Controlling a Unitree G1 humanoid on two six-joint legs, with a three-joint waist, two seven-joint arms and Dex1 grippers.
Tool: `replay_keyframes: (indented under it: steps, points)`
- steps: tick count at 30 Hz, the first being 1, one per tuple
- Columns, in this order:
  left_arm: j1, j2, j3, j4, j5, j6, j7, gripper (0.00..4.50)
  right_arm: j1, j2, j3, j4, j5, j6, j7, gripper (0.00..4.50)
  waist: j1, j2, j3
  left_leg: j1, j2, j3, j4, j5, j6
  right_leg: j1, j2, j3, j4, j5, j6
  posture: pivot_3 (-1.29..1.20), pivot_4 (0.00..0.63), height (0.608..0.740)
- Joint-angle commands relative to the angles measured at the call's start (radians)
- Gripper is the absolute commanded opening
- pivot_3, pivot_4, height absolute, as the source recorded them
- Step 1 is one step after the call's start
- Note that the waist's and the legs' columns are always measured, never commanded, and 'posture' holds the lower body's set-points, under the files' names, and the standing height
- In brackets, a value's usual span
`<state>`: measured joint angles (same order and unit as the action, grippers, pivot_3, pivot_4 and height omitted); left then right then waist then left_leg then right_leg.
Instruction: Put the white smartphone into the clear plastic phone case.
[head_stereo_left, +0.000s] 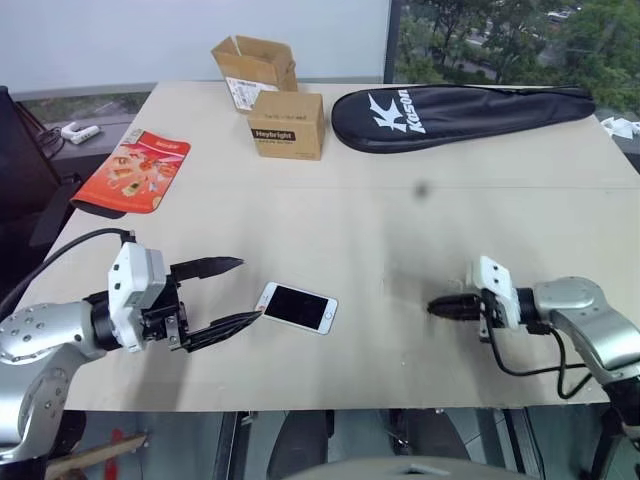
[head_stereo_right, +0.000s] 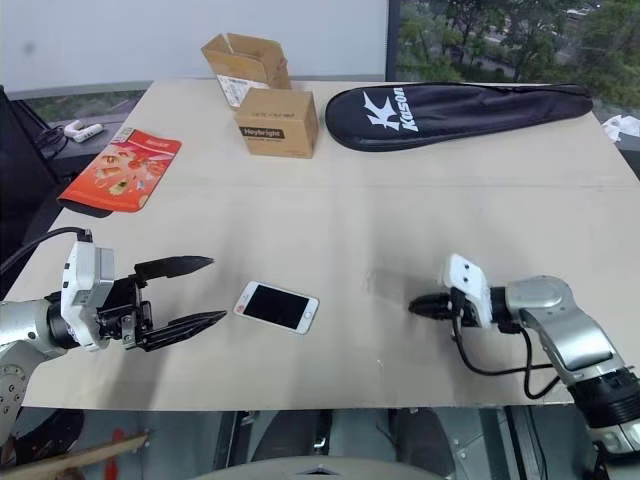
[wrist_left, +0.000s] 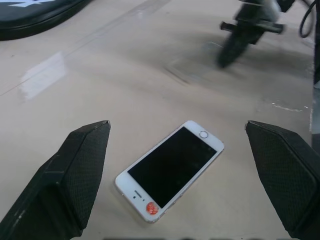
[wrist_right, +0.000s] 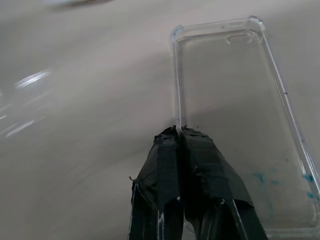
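The beige table (head_stereo_left: 400, 220) carries the white smartphone (head_stereo_left: 297, 307) face up near its front edge, at 3 o'clock of the spread-fingered left gripper (head_stereo_left: 228, 292). The right gripper (wrist_right: 181, 137), pinched on the clear plastic phone case (wrist_right: 235, 125) wall, sits at the phone's 3 o'clock. Windows show trees behind.

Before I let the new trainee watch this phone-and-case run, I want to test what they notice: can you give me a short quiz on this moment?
1. True or false: the white smartphone lies screen up on the table.
2. Which gripper has pinched one long wall of the clear plastic phone case?
A. left gripper
B. right gripper
C. neither
3. Fill in: the left gripper's two fingers are ____, with the phone lying between them in the left wrist view.

Key
1. True; its black screen faces up.
2. B; in the right wrist view its shut fingertips meet on the case's edge.
3. Open; neither finger touches the phone.
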<state>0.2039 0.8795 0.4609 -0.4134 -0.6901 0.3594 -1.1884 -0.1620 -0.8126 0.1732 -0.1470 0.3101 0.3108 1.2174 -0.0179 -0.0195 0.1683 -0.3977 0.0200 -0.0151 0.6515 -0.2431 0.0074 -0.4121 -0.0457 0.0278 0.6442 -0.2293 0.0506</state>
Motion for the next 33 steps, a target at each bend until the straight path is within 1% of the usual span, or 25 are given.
replay_keyframes:
  steps: [1,3,6,7,8,11,14,15,16,18,20,22,25,28,33]
  points:
    - [0.004,0.009,0.011,0.003,-0.001,-0.021,-0.031,4.5,0.037,-0.053,-0.002,-0.024,-0.003,-0.152,0.127,0.02,-0.001,0.0,0.0,0.001,0.001,0.0,0.0,0.0,0.0,0.0,0.0,0.0,0.0,0.0,0.0,0.0,0.15,0.74]
    - [0.001,0.01,0.008,0.007,0.003,-0.021,-0.036,4.5,0.042,-0.063,0.001,-0.008,-0.019,-0.229,0.156,0.02,0.001,0.0,0.0,0.001,0.001,0.0,0.0,0.0,0.0,0.0,0.001,0.0,0.0,0.0,0.0,0.0,0.15,0.74]
    - [-0.005,0.01,0.005,0.013,0.008,-0.022,-0.042,4.5,0.025,-0.057,0.005,0.025,-0.043,-0.287,0.167,0.02,0.002,0.0,0.0,0.001,0.002,0.0,0.0,0.0,0.0,0.0,0.002,0.0,0.0,0.0,0.0,0.0,0.15,0.74]
    - [-0.007,0.012,0.003,0.015,0.011,-0.022,-0.044,4.5,0.013,-0.052,0.006,0.042,-0.054,-0.304,0.164,0.66,0.002,0.0,0.0,0.001,0.002,0.0,0.001,0.0,0.0,0.0,0.002,0.0,0.0,0.0,0.0,0.0,0.15,0.74]
    - [-0.009,0.013,0.001,0.017,0.013,-0.022,-0.045,4.5,0.0,-0.048,0.01,0.061,-0.068,-0.322,0.16,0.97,0.003,0.0,0.0,0.001,0.002,0.001,0.001,0.0,0.0,0.0,0.002,0.0,0.0,0.0,0.0,0.0,0.15,0.74]
    - [-0.007,0.012,-0.002,0.021,0.024,-0.028,-0.05,4.5,-0.024,-0.048,0.011,0.104,-0.096,-0.342,0.15,2.35,0.004,-0.001,0.0,0.001,0.002,0.001,0.001,0.0,0.0,0.0,0.002,0.001,0.0,0.0,0.0,0.0,0.15,0.74]
    - [-0.002,0.011,0.004,0.03,0.034,-0.033,-0.054,4.5,-0.032,-0.048,-0.018,0.115,-0.072,-0.333,0.146,3.74,0.005,-0.001,0.0,0.001,0.002,0.001,0.001,0.0,0.0,0.0,0.002,0.001,0.0,0.0,0.0,0.0,0.15,0.74]
    - [0.001,0.011,0.006,0.036,0.038,-0.036,-0.057,4.5,-0.03,-0.05,-0.03,0.112,-0.059,-0.326,0.146,4.29,0.005,0.0,0.0,0.001,0.002,0.001,0.001,0.0,0.0,0.0,0.002,0.001,0.0,0.0,0.0,0.0,0.15,0.74]
    - [0.003,0.011,0.008,0.04,0.041,-0.038,-0.06,4.5,-0.03,-0.053,-0.036,0.109,-0.051,-0.322,0.146,4.45,0.005,0.0,0.0,0.0,0.002,0.001,0.001,0.0,0.0,0.0,0.002,0.001,0.0,0.0,0.0,0.0,0.15,0.74]
    - [0.012,0.016,-0.002,0.062,0.072,-0.061,-0.074,4.5,-0.02,-0.063,-0.062,0.064,0.001,-0.267,0.15,4.45,0.005,0.0,0.0,0.0,0.001,0.001,0.001,0.0,0.0,0.0,0.002,0.001,0.0,0.0,0.0,0.0,0.15,0.74]
    - [-0.007,0.017,-0.04,0.105,0.118,-0.099,-0.083,4.5,-0.025,-0.04,-0.102,-0.048,0.117,-0.147,0.109,4.45,0.006,0.0,0.001,0.0,0.002,0.001,0.001,0.0,0.0,0.0,0.002,0.001,0.0,0.0,0.0,0.0,0.15,0.74]
    - [-0.04,0.012,-0.089,0.15,0.149,-0.126,-0.094,4.5,-0.038,-0.015,-0.116,-0.156,0.197,-0.049,0.057,4.45,0.004,0.0,0.001,0.001,0.002,0.001,0.001,0.0,0.0,0.0,0.002,0.001,0.001,0.0,0.0,0.0,0.15,0.74]
    - [-0.098,0.003,-0.162,0.226,0.197,-0.188,-0.12,4.5,-0.054,0.008,-0.089,-0.271,0.201,0.036,-0.022,4.45,0.006,0.0,0.0,0.001,0.002,0.0,0.001,0.0,0.0,0.0,0.003,0.0,0.001,0.0,0.0,0.0,0.15,0.74]
    - [-0.141,-0.001,-0.172,0.27,0.171,-0.18,-0.137,4.5,-0.068,0.039,-0.055,-0.35,0.181,0.111,-0.114,4.45,0.007,-0.001,0.0,0.0,0.002,0.0,0.001,0.0,0.0,0.0,0.002,0.001,0.001,0.0,0.0,0.0,0.15,0.74]
    - [-0.17,0.029,-0.209,0.35,0.23,-0.254,-0.187,4.5,-0.097,0.098,-0.021,-0.395,0.157,0.204,-0.242,4.45,0.006,-0.001,0.0,-0.001,0.002,0.0,0.001,0.0,0.0,-0.001,0.002,0.0,0.001,0.0,0.0,0.0,0.15,0.74]
